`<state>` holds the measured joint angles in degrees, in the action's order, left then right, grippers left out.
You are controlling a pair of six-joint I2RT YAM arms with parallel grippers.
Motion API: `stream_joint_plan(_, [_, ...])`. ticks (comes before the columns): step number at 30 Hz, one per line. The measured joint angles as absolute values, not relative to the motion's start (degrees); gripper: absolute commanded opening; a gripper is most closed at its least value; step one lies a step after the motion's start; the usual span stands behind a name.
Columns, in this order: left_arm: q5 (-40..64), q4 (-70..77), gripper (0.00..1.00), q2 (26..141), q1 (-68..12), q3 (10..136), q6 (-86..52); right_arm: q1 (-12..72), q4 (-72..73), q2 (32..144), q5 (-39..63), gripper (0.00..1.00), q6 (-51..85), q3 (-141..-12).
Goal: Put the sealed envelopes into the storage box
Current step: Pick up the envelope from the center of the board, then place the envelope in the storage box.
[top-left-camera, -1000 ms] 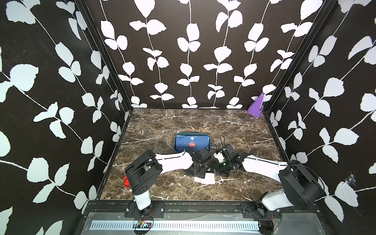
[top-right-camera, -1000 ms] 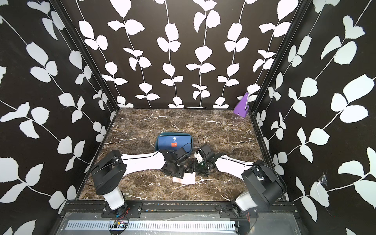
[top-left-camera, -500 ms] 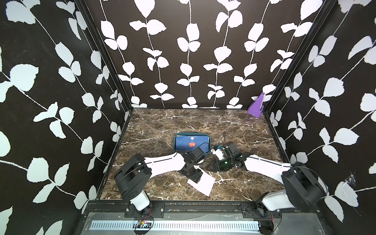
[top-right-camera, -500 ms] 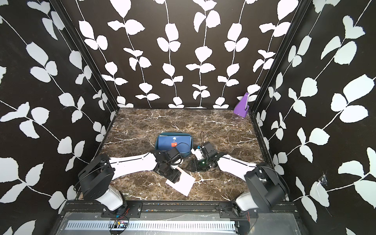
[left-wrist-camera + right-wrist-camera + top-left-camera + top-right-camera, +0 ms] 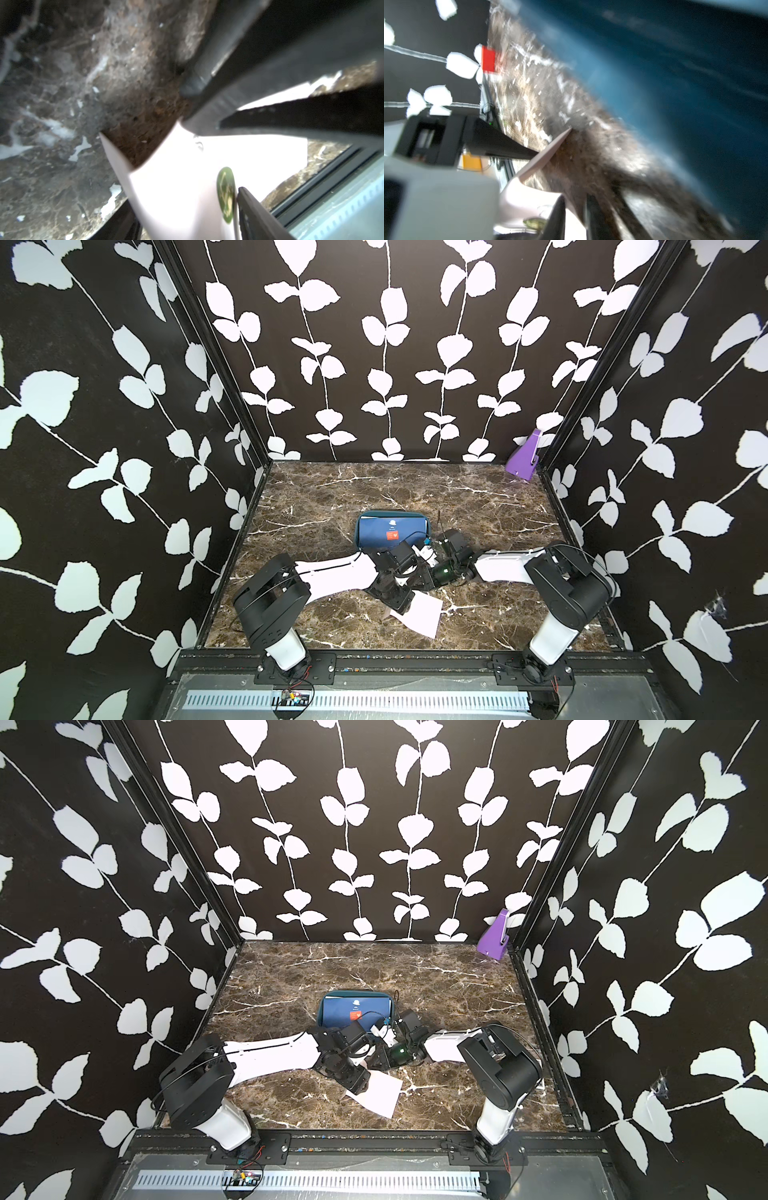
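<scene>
**Entry: hazards at the two-claw hold, loose envelope**

1. Pale pink envelope. We place it between the storage box and the table's front edge, about midway along that edge. One end is raised and the sheet is bowed. Its green seal faces up.
2. Left gripper. It stands wide, with the envelope bowed between its fingers and, by our reading, braced there.
3. Right gripper. It is drawn narrow on the envelope's raised edge. Blur keeps us from telling how much paper it has.
4. Storage box. It sits mid-table with a navy envelope on top inside. What lies beneath we cannot see.

**Risks we list**

- a) Two claws hold one sheet. If their paths differ, the paper creases or tears.
- b) The bow is sprung. If the left claw lets go, the sheet may snap flat and flick out of the right claw's thin bite.
- c) A left finger sits just beside the seal, and a sliding release could scrape or lift it.
- d) The claws are nearly touching, so a small misjudged turn would knock them together.
- e) The box is barely larger than an envelope. A skewed drop would leave a corner on the rim, or the envelope would slide off the navy one.
- f) A black cable crosses the box's near right corner. We judge it could snag or drag the contents.
</scene>
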<state>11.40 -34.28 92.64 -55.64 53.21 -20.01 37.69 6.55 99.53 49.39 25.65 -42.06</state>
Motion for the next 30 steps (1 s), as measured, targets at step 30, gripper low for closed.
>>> stream_joint_plan(30, [-2.1,-40.4,0.65,87.6,-24.1,63.7,-24.8,39.7,-35.4,84.0,45.5,0.00,11.3,-63.6])
